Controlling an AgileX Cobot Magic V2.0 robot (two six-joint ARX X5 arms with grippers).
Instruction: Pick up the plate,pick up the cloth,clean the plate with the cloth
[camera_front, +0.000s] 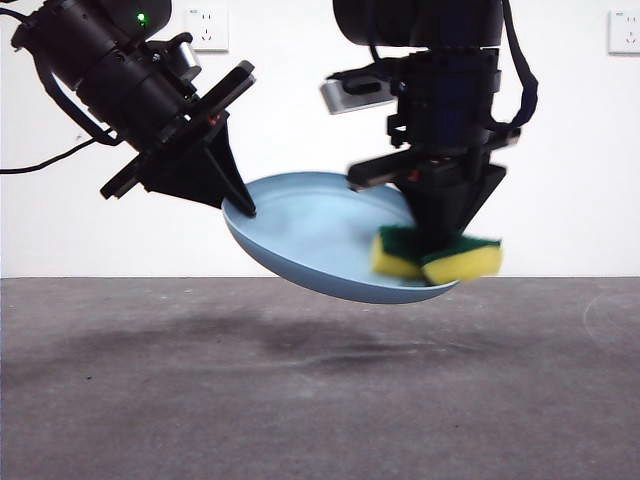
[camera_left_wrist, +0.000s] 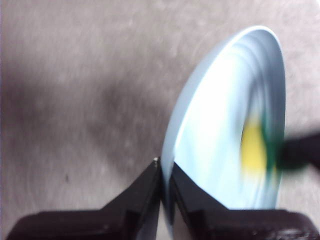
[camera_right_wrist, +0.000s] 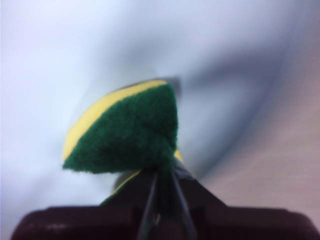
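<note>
Grey counter (camera_front: 320, 400) bare under everything, white wall (camera_front: 560, 150) with outlets behind. Plate (camera_front: 310, 235) held tilted in air; left gripper (camera_left_wrist: 164, 172) jaws pinched on its rim, arm slanting in. Right gripper (camera_right_wrist: 162, 170) points straight down, jaws clamped on cloth (camera_front: 440, 255), pressed inside plate's lower edge.

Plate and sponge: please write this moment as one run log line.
left gripper: shut on plate rim, held tilted above table | right gripper: shut on sponge, pressed inside plate | stage: wiping

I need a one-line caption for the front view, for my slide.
Left gripper holds the tilted plate aloft while right gripper presses the sponge on it.
</note>
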